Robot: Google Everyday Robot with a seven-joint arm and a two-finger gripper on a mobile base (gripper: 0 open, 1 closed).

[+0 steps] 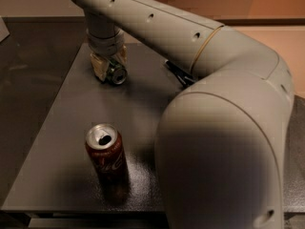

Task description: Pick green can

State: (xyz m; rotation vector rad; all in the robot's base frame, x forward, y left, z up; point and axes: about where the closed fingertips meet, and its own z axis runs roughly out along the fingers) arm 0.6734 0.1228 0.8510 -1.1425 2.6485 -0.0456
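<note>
- The grey counter (57,128) fills the left and middle of the view, and a darker glossy surface lies beyond its left edge.
- A red can (106,152) stands upright near the front edge of the counter. Its silver top faces up and the mouth is open (the tab hole shows as a dark spot).
- The pincer (110,67) is down at the far part of the counter, well behind the red can, hanging from a wrist that points straight down.
- Its two tan fingers (98,66) stand apart, one on either side of the green can, with the left pad just beside the can's wall. Whether the pads press on the can I cannot tell.
- The green can (116,74) lies on its side on the counter between those fingers, with its silver end turned toward the camera. It is well apart from the red can.
- A dark bag (177,73) lies on the counter to the right of the green can, and most of it is hidden behind the arm.
- The pale arm (190,37) runs from the wrist at upper left down to the right. Small round holes dot its shell, and a thin yellowish ring marks one joint.
- Its biggest segment fills the lower right and hides that side of the counter.
</note>
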